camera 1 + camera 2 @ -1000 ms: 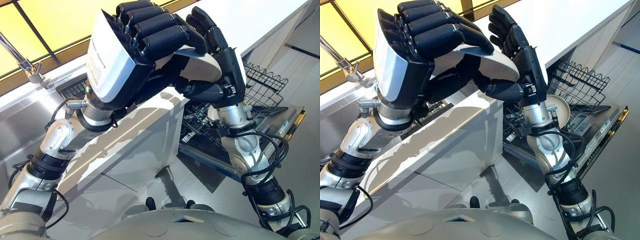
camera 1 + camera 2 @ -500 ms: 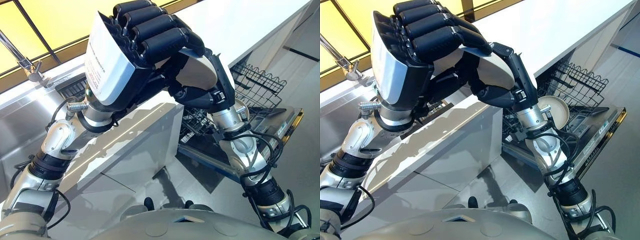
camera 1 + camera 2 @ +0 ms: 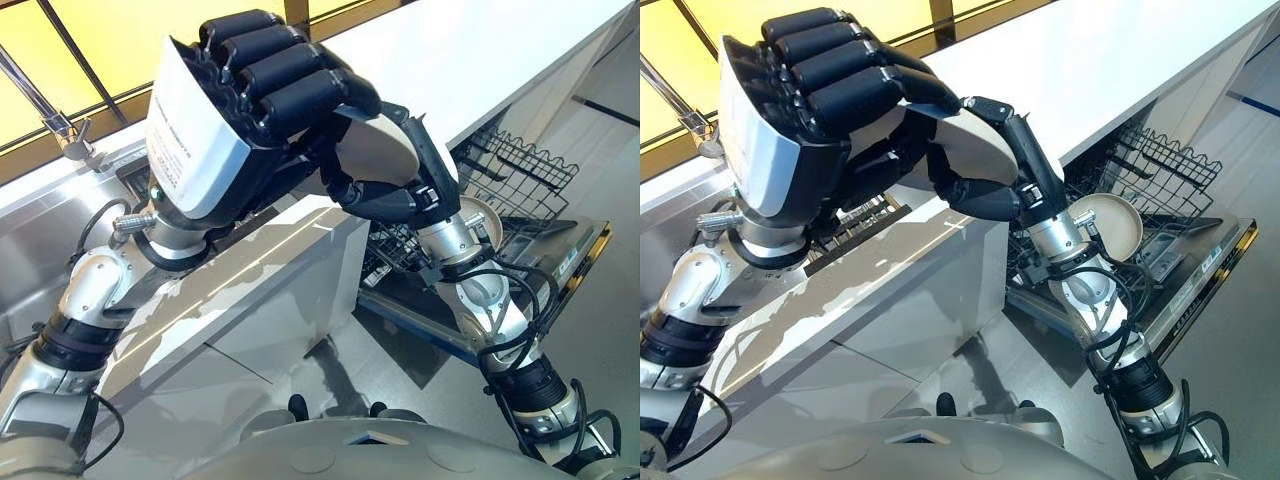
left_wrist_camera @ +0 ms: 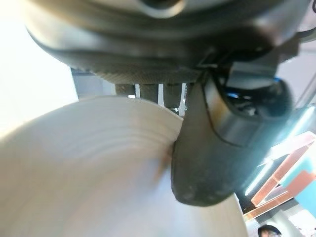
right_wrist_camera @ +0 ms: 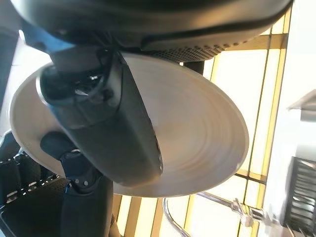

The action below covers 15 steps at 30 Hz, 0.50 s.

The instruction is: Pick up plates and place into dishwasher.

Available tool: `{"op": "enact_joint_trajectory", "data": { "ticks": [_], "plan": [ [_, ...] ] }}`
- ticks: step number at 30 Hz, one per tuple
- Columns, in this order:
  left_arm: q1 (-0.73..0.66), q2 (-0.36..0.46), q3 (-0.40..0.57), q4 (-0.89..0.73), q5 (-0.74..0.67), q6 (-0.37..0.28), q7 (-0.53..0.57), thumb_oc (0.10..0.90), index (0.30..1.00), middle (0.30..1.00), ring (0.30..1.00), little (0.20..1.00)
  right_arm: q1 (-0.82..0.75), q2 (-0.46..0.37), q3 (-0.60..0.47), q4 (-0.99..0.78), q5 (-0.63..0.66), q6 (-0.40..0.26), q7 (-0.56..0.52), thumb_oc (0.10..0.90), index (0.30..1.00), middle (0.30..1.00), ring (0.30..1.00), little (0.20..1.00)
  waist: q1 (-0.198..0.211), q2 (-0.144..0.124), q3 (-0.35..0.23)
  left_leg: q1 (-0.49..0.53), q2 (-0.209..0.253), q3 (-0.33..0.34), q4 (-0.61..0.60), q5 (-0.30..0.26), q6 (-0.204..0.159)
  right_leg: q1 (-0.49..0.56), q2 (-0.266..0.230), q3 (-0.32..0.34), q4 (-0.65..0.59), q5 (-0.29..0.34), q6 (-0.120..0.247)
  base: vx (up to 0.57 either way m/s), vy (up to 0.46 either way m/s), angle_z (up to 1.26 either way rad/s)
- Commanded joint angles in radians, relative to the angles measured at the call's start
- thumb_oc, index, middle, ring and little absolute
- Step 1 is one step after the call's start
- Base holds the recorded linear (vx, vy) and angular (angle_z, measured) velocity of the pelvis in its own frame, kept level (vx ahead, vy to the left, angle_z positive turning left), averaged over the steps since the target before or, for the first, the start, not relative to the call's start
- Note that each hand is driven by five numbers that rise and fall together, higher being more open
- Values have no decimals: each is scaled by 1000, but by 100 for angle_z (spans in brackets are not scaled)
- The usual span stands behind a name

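Observation:
A beige plate (image 3: 378,150) is held up close in front of me, above the counter edge. My left hand (image 3: 250,110) has its fingers curled over the plate's rim, and its thumb (image 4: 207,148) presses the plate's face (image 4: 89,163). My right hand (image 3: 395,195) grips the same plate (image 5: 197,128) from below and from the right, its thumb (image 5: 123,128) lying flat across it. Another beige plate (image 3: 1110,225) stands in the open dishwasher's wire rack (image 3: 520,170), below and to the right of the hands.
The white counter (image 3: 480,50) runs back to the right. A steel sink with a tap (image 3: 45,105) lies at the left, and a dark drying rack (image 3: 855,220) sits beside it. The dishwasher door (image 3: 565,265) hangs open over the grey floor.
Both hands have shifted a little to the left with the plate. The right hand's upright fingers have slipped out of sight behind the left hand, and its wrist has dropped lower.

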<state>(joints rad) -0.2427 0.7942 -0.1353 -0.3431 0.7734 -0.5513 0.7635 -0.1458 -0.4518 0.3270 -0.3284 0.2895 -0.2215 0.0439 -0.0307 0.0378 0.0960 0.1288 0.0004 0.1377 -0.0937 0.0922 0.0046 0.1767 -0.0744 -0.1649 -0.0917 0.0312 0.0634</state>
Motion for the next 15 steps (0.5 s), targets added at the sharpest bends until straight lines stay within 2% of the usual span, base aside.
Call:
{"op": "enact_joint_trajectory", "data": {
  "ticks": [1, 5, 7, 15],
  "plan": [
    [-54, 29, 245, 1, -342, 49, -32, 800, 900, 900, 900, 900, 29, -13, -145, 79, 46, -19, -79, 100, 300, 300, 300, 200, 17, 1, -60, 56, -35, 1, 10, -141, -3, -20, 64, -34, 52, -89, -9, 1, -1, 9],
    [-23, 9, 254, 21, -509, 99, -191, 800, 900, 900, 900, 900, 13, -7, -138, 89, 34, -18, -90, 100, 300, 300, 300, 200, 32, 4, -55, 55, -35, 4, 11, -138, -3, -16, 57, -55, 49, -87, -7, -2, 0, 5],
    [-16, 5, 261, 24, -551, 115, -234, 800, 900, 900, 900, 900, 10, -1, -138, 96, 27, -21, -93, 100, 300, 300, 300, 200, 36, 5, -53, 53, -35, 2, 13, -136, -3, -16, 55, -57, 50, -88, -7, 0, 0, 0],
    [7, -12, 280, 52, -625, 140, -323, 800, 900, 900, 900, 900, 14, 11, -156, 127, -6, -50, -131, 100, 300, 300, 300, 200, 40, 12, -55, 48, -36, -20, 9, -130, 0, -18, 59, -42, 56, -93, -9, 13, 3, 5]
  ]
}}
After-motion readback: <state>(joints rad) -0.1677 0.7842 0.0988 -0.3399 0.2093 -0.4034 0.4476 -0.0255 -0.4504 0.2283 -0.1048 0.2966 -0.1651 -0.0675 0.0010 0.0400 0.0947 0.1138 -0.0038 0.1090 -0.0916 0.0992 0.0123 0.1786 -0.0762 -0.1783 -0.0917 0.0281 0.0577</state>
